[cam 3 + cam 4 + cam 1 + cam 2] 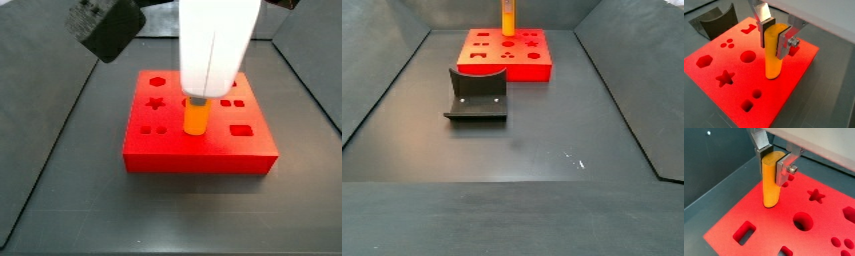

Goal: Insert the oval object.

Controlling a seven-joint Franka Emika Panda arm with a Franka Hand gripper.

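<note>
My gripper (775, 37) is shut on the oval object (773, 62), a long orange-yellow peg held upright by its upper end. It shows the same way in both wrist views, gripper (773, 165) and peg (769, 188). The peg hangs over the red block (784, 100) with its shaped holes. Its lower tip is at or just above the block's top face, at the mouth of the oval hole, beside the round hole (747, 56). In a side view the peg (195, 117) stands over the block's middle (201, 160) below the gripper (197, 99). It also shows in a side view (508, 18).
A dark grey curved holder (476, 95) stands on the floor in front of the red block (509, 68); it also shows in a wrist view (714, 22). Dark walls (382, 90) enclose the grey floor. A black camera body (107, 28) hangs over the back left.
</note>
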